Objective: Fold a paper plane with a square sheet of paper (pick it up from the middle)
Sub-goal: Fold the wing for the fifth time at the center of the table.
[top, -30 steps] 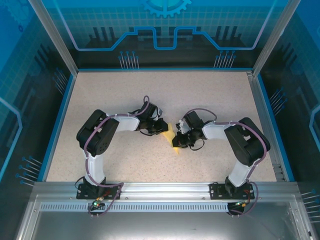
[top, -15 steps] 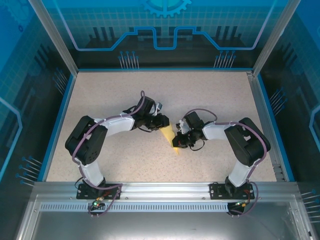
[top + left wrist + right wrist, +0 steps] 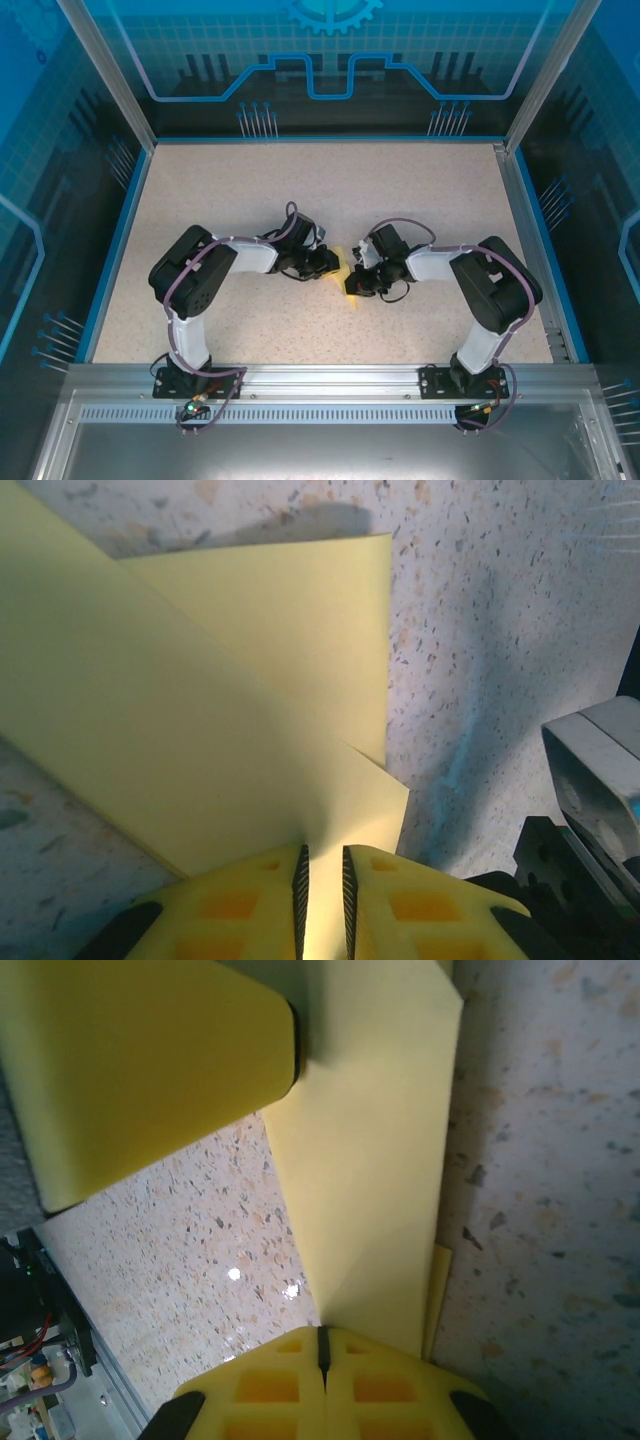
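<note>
The square sheet of paper (image 3: 345, 262), pale yellow and folded into overlapping layers, hangs between my two grippers near the table's middle. In the left wrist view the paper (image 3: 200, 710) runs down into the narrow slit between the pads of my left gripper (image 3: 322, 880). In the right wrist view my right gripper (image 3: 322, 1345) is shut on the paper's (image 3: 370, 1180) near corner, with creases fanning out from the pinch. A yellow finger of the left gripper (image 3: 150, 1060) presses the paper's far end. From above, left gripper (image 3: 328, 263) and right gripper (image 3: 355, 283) nearly touch.
The speckled beige table (image 3: 250, 190) is ringed by a blue rim (image 3: 115, 250) and see-through walls. Part of the right arm's grey and black wrist (image 3: 590, 780) sits close beside the left gripper. Both arm bases stand on the aluminium rail (image 3: 320, 380) at the near edge.
The left arm stretched out half a second ago, exposing more of the paper, then drew back in. The right gripper has stayed shut on the paper in the same spot.
</note>
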Robot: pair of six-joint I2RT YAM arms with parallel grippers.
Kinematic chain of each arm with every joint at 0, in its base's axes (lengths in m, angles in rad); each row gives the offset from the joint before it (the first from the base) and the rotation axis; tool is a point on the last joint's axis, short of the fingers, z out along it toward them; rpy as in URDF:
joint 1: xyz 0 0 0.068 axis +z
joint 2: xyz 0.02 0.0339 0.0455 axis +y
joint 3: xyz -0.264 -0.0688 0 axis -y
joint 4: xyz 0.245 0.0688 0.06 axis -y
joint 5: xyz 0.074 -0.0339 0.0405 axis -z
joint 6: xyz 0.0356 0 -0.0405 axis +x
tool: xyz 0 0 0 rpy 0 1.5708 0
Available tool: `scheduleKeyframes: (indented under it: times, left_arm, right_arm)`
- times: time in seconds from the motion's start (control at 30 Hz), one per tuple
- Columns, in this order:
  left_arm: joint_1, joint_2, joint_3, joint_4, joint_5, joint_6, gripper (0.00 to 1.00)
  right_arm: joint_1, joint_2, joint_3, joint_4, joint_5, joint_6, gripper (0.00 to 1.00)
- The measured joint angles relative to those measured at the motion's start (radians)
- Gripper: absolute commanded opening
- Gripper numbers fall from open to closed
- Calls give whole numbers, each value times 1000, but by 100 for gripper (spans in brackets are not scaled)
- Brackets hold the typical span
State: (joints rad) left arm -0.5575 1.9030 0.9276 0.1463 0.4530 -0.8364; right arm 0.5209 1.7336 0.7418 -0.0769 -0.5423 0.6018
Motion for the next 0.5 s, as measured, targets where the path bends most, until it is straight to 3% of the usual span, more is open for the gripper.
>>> scheduleKeyframes:
  times: [0.3,0.5]
  left_arm:
    - [3,14,56,-71,-53,29,20]
    - [59,20,108,-146,-124,64,20]
  right_arm:
    - [0,-6,-10,11,2,-1,1]
    - [0,-10,-18,20,4,-1,1]
